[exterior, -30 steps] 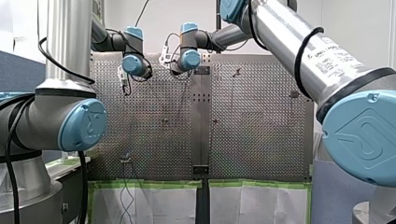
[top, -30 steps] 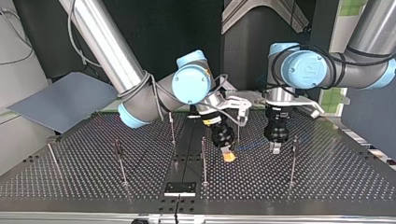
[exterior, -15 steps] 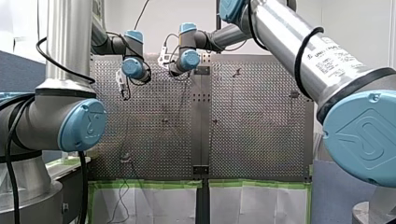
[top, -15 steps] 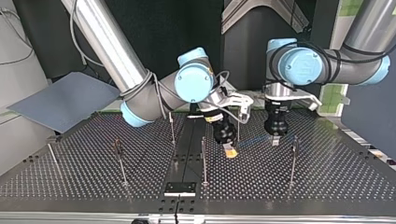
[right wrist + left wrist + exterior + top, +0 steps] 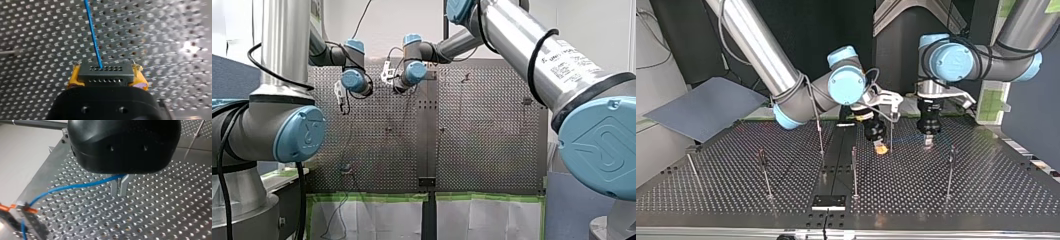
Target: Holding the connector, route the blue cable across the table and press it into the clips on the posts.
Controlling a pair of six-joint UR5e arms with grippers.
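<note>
Routing is under way; the connector [image 5: 105,72] is clamped in my right hand [image 5: 880,148], the blue cable [image 5: 75,186] pinched in my left hand [image 5: 120,187]; the top view's post [image 5: 891,131], at my right hand's two o'clock, is judged next.

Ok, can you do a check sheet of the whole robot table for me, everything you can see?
Surface: perforated table, metal.
Job's things: blue cable runs out of the connector; posts upright, clips too small to judge.
Clutter: nothing seen.
Grippers: my right pincer shut on connector; my left pincer shut on blue cable.
Cables: black cable looped along my right arm.
Surroundings: grey panel beside the table, top view's left.
</note>
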